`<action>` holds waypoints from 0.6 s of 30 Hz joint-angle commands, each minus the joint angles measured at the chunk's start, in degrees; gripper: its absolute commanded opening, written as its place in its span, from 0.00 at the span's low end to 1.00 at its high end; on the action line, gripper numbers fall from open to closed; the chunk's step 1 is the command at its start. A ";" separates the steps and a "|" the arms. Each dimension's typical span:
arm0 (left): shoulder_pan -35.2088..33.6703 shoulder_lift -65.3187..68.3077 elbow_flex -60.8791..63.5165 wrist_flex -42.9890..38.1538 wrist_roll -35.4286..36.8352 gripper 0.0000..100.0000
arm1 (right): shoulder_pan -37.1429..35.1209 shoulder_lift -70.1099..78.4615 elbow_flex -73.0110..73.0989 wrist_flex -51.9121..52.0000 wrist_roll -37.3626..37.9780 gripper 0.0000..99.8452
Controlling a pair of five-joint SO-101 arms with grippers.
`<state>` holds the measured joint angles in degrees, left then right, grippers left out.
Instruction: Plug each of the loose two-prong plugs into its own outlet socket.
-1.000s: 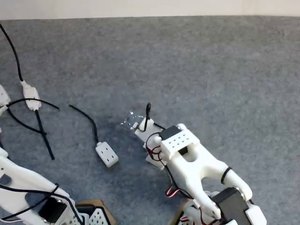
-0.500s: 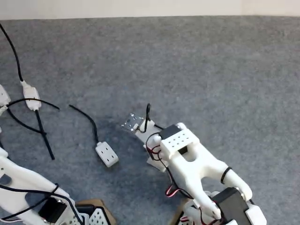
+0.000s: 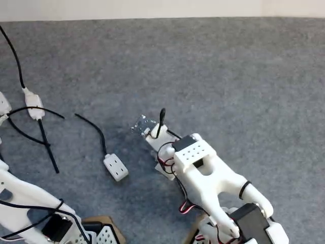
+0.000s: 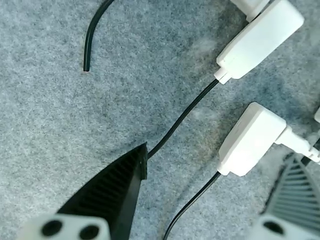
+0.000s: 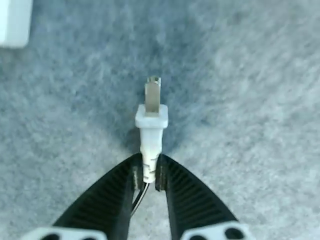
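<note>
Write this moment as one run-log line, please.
right gripper: shut on two-prong plug | two-prong plug: apart from outlet socket | left gripper: open above white connectors

Item 1: white two-prong plug (image 5: 151, 120). It is clamped at its ribbed tail between the fingers of the right hand (image 5: 147, 172). Its flat metal prongs (image 5: 152, 92) point straight away from the hand. A thin black cord trails back between the fingers.

Item 2: white outlet socket (image 3: 116, 167). It lies flat on the grey bench (image 3: 228, 76) with its slotted face up, near the held plug but apart from it. Its black cord (image 3: 99, 133) curves away to a free end.

Items 3 and 4: a longer white connector body (image 4: 260, 36) and a broader white connector body (image 4: 251, 138). They lie close together on the bench, each trailing a thin black cord. Whether they are plugs or sockets cannot be determined.
</note>
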<state>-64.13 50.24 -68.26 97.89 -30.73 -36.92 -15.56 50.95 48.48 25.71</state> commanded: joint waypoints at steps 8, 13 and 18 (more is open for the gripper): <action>2.15 -1.10 -2.33 0.53 -0.53 0.39 | -0.04 -2.77 2.95 -2.68 -0.44 0.00; 4.18 -3.82 -6.02 3.52 -0.26 0.39 | -1.54 -3.30 0.22 0.13 -3.52 0.00; 6.02 -13.93 -0.13 3.69 0.97 0.39 | -10.68 -5.85 -3.56 -10.86 -9.32 0.00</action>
<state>-59.65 45.05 -70.90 100.97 -30.55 -42.29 -17.23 50.95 42.95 18.15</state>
